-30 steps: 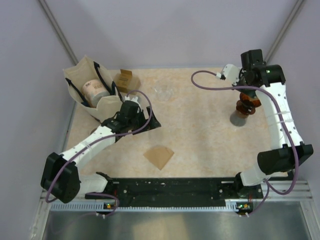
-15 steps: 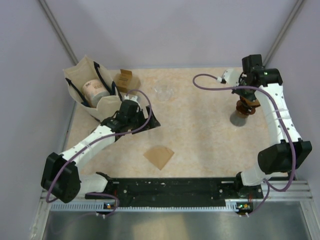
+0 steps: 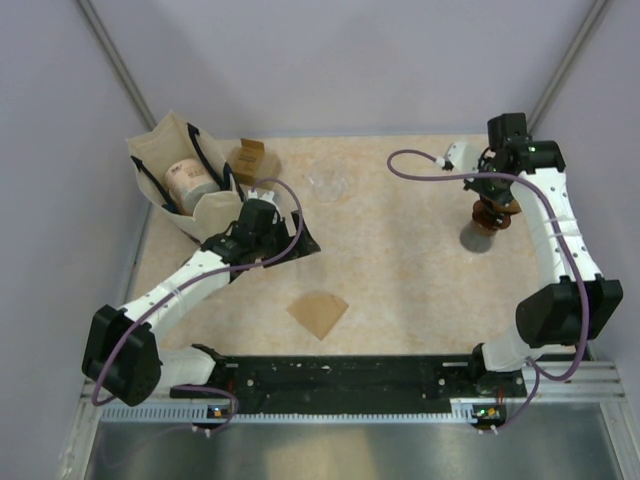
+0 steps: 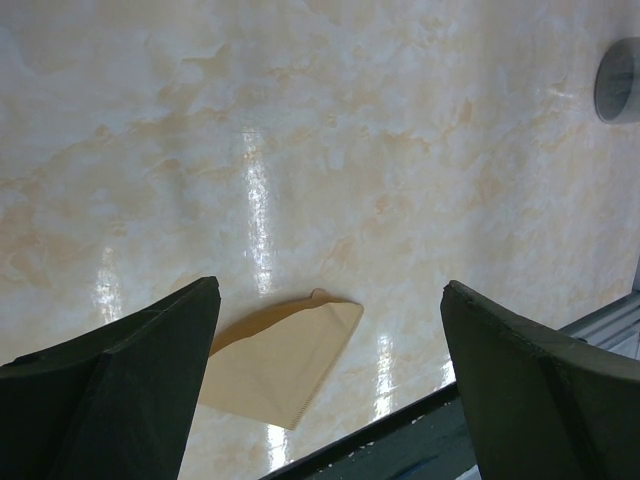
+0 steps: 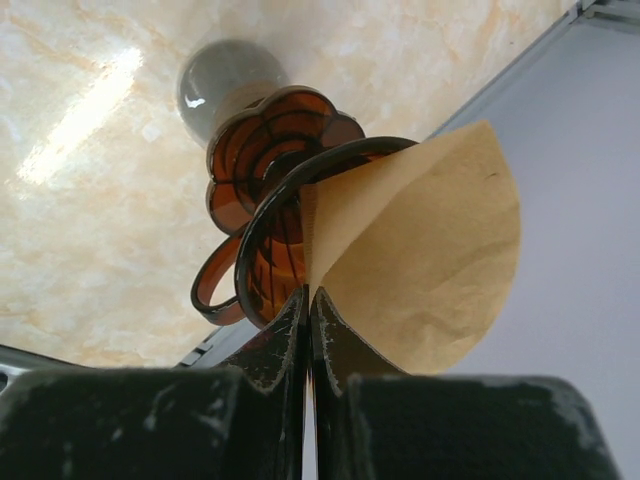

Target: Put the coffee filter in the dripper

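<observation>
Right wrist view shows us the right fingers (image 5: 307, 297) pressed together on the lower edge of a brown paper cone coffee filter (image 5: 420, 240). Its left edge meets the dark rim of the amber ribbed dripper (image 5: 275, 130), while most of the paper stands outside the rim. We see the left fingers (image 4: 330, 292) spread wide apart and holding nothing above the beige marbled counter (image 4: 300, 120), where a second flat brown filter (image 4: 285, 365) lies.

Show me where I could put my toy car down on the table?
The bare middle, between the flat filter, the glass and the dripper, is widest. The back left is crowded: bag, box and left gripper.
</observation>
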Robot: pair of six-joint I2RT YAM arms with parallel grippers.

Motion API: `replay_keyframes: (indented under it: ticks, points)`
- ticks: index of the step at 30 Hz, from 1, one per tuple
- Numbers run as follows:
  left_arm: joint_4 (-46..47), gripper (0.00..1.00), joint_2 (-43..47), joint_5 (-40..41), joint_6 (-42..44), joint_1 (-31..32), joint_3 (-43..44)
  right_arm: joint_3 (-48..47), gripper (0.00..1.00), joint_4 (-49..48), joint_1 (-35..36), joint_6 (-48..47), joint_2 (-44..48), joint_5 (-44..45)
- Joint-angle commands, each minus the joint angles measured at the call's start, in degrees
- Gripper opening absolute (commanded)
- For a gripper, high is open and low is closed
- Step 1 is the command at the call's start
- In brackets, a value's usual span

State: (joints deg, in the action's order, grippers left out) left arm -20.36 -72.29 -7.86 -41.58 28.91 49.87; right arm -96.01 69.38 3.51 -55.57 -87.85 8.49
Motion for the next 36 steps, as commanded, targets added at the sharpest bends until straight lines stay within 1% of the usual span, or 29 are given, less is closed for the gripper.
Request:
replay_keyframes:
  ticks: [1,8,13,16,17,18,24,25,26,29,30,32,36]
  points:
    - [0.50,0.97,-0.30,1.26,0.89,-0.25,2.25,0.82,0.00,-1.80,-1.22,-0.94,-0.39,-2.60]
    - [0.67,0.97,-0.75,0.74,0.80,-0.34,2.52,0.82,0.00,-2.50,-1.49,-1.03,-0.04,-2.87]
    - [0.85,0.97,-1.01,0.48,0.71,-0.25,2.60,-0.67,0.10,-2.68,-1.49,-0.86,0.40,-3.13]
    - [0.85,0.97,-1.36,0.39,0.71,-0.25,2.69,-1.55,0.18,-2.76,-1.57,-0.51,0.58,-3.74]
    - [0.85,0.97,-1.27,0.39,0.71,-0.34,2.69,-1.73,0.23,-2.68,-1.49,-0.59,0.67,-4.01]
    - [0.94,0.97,-1.36,0.21,0.80,-0.34,2.78,-1.81,0.33,-2.76,-1.49,-0.50,0.75,-4.18]
    - [1.20,0.97,-2.15,-0.31,0.98,-0.25,2.78,-2.43,0.35,-2.76,-1.49,-0.15,0.84,-4.62]
    - [1.20,0.97,-2.24,-0.49,0.98,-0.34,2.87,-2.78,0.38,-2.76,-1.49,0.02,0.93,-4.62]
    - [1.20,0.97,-2.33,-0.75,1.06,-0.25,2.95,-3.39,0.46,-2.68,-1.49,0.20,1.02,-4.89]
    - [1.37,0.96,-2.85,-1.28,1.15,-0.34,3.22,-4.71,0.50,-2.59,-1.49,0.20,1.89,-6.55]
    - [1.46,0.97,-2.94,-1.37,1.15,-0.34,3.22,-5.06,0.98,-2.67,-1.49,0.03,2.42,-7.43]
    - [1.55,0.97,-3.03,-1.54,0.98,-0.43,3.31,-5.68,0.99,-2.85,-1.49,0.20,3.47,-8.31]
    - [1.81,0.97,-3.21,-2.07,0.89,-0.34,3.31,-5.25,0.99,-4.25,-1.49,0.20,6.46,-13.14]
